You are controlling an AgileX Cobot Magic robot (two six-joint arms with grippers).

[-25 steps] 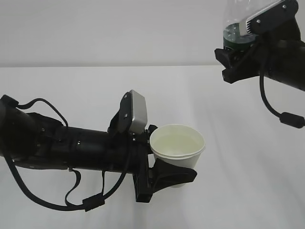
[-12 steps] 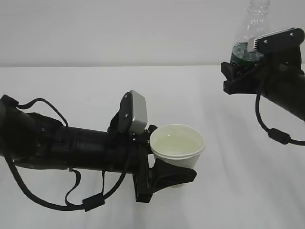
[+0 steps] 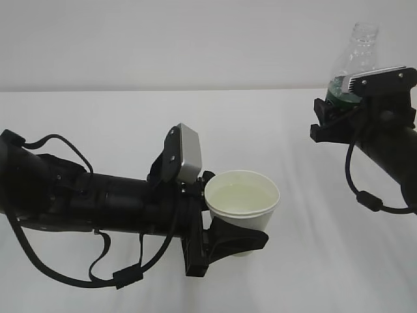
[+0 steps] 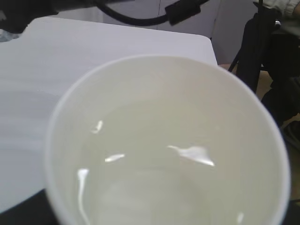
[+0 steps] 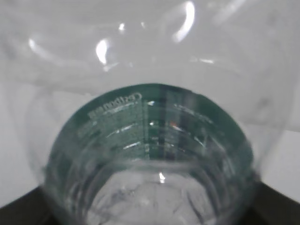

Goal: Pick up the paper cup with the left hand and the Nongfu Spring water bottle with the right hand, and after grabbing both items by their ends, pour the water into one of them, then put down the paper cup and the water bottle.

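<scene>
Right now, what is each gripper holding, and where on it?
The left gripper clamps the paper cup around its side wall below the rim. The right gripper grips the water bottle at its lower, green-labelled part.

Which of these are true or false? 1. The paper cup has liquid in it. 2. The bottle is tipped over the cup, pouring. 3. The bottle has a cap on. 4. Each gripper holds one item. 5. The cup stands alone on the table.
1. True: the paper cup holds clear water.
2. False: the bottle is nearly upright, off to the right of the cup.
3. False: its neck is open.
4. True: the left gripper holds the cup, the right gripper the bottle.
5. False: the left gripper grips it.
</scene>
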